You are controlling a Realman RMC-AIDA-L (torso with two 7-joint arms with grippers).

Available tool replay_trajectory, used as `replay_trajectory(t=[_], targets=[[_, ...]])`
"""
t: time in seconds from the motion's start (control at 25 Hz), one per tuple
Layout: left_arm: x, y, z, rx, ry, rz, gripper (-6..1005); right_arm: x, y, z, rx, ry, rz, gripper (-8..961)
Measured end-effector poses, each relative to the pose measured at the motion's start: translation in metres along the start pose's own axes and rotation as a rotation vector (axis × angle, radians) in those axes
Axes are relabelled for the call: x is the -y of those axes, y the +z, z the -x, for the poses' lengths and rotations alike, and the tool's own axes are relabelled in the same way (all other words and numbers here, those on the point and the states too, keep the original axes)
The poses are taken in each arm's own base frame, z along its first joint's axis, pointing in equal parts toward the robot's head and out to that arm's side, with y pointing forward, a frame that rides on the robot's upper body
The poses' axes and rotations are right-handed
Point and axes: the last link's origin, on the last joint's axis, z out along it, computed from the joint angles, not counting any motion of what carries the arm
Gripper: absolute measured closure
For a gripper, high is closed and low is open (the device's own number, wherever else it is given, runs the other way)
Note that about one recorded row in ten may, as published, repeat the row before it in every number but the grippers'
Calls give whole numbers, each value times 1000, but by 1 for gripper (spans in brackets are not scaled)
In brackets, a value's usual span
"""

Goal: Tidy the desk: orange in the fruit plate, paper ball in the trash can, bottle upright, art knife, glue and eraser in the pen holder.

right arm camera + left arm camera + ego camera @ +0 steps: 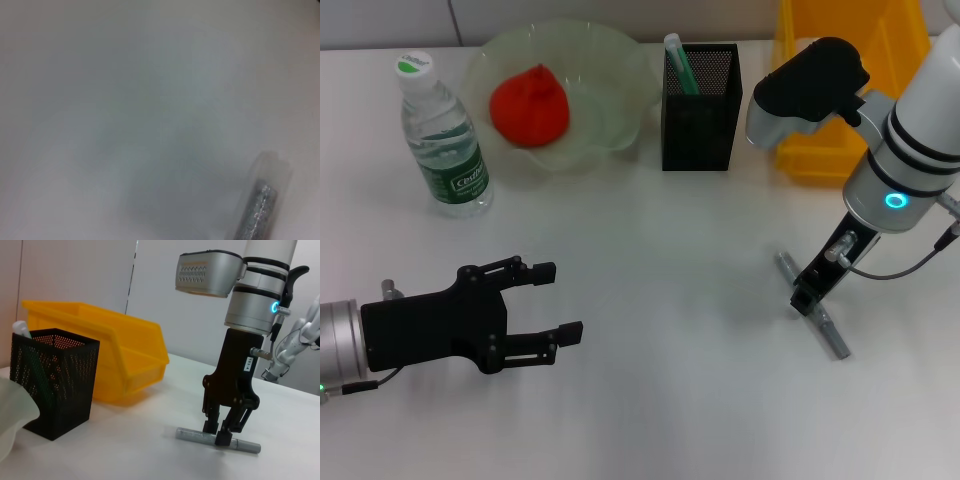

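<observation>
A slim grey art knife [835, 338] with a clear cap [270, 167] lies on the white desk at the right. My right gripper [807, 300] points straight down onto its middle. In the left wrist view its fingers [223, 437] pinch the art knife [192, 435], one on each side. The knife rests on the desk. At the near left my left gripper [558, 300] hovers open and holds nothing. The orange [528, 105] sits in the clear fruit plate [620, 60]. The bottle [445, 140] stands upright. A green tube [680, 65] is in the black pen holder [700, 120]. Paper ball and eraser are out of view.
A yellow bin [850, 60], the trash can, stands at the back right, just beyond the pen holder [52, 380] and behind my right arm. Bare white desk lies between the two grippers.
</observation>
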Motion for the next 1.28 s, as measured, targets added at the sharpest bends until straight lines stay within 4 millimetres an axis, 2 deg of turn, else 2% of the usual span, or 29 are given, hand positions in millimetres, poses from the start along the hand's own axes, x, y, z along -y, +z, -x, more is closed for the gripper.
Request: replay_trajectory(t=[0.32,0.8,0.88,0.92,0.96,1.0,1.04,1.16,1.2,1.24,1.28], targets=[[0,0,0,1,2,-1,158,1,3,-1,-7,4,2,635],[1,-1,0,0,5,-2,157,-5,-1,4,18,-42,3,783],[0,0,0,0,5,-1,157,-10,-8,7,87,-78,38,810],[0,0,0,0,5,0,157,-10,-18,10,185,-117,51,810],[0,0,0,0,5,0,157,-10,-18,10,185,-117,51,809],[0,0,1,1,5,0,157,-10,-29,12,303,-162,67,809],[0,0,1,1,5,0,157,-10,-29,12,303,-162,67,810],[-1,0,1,2,5,1,157,-11,-48,16,513,-224,111,812],[-1,0,1,2,5,1,157,-11,-48,16,513,-224,111,813],[-1,0,1,2,6,1,157,-11,-60,17,639,-247,141,813],[-1,0,1,2,6,1,157,-11,-60,17,639,-247,141,814]])
